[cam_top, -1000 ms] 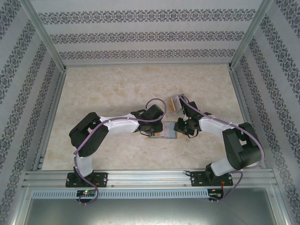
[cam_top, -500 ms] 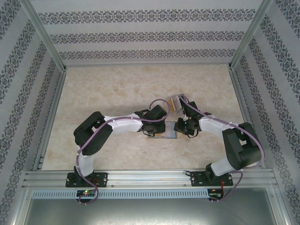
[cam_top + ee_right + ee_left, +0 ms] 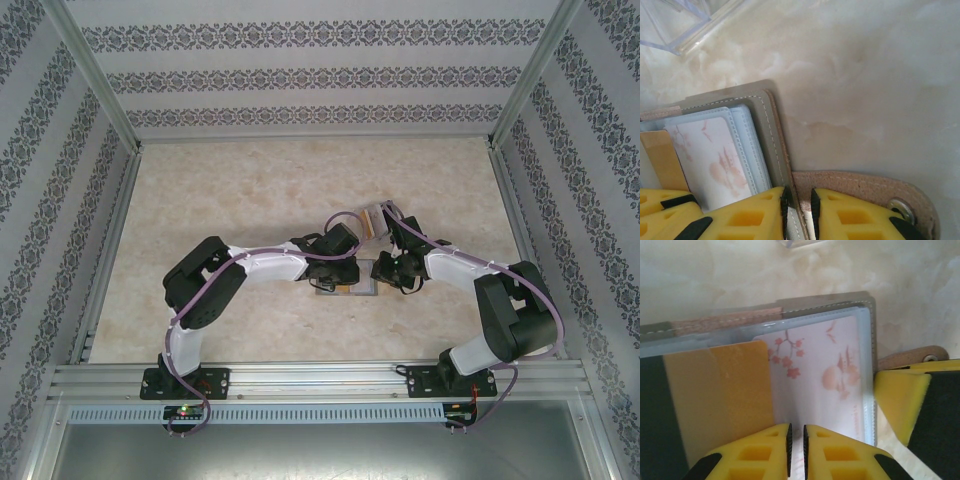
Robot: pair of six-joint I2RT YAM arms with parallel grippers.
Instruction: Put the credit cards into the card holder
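We are mid-insertion: the right claw (image 3: 799,210) stands part open at the edge of the open holder (image 3: 771,125) on the tabletop (image 3: 740,270), so the left claw (image 3: 796,447), nearly closed and empty, should push the gold card (image 3: 715,400) further in.

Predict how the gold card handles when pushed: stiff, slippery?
Probably stiff: the gold card lies flat with a straight edge, no sag. Likely slippery: its smooth face lies over the card holder's clear plastic sleeve. Thin, so it may snag at the sleeve's lip.
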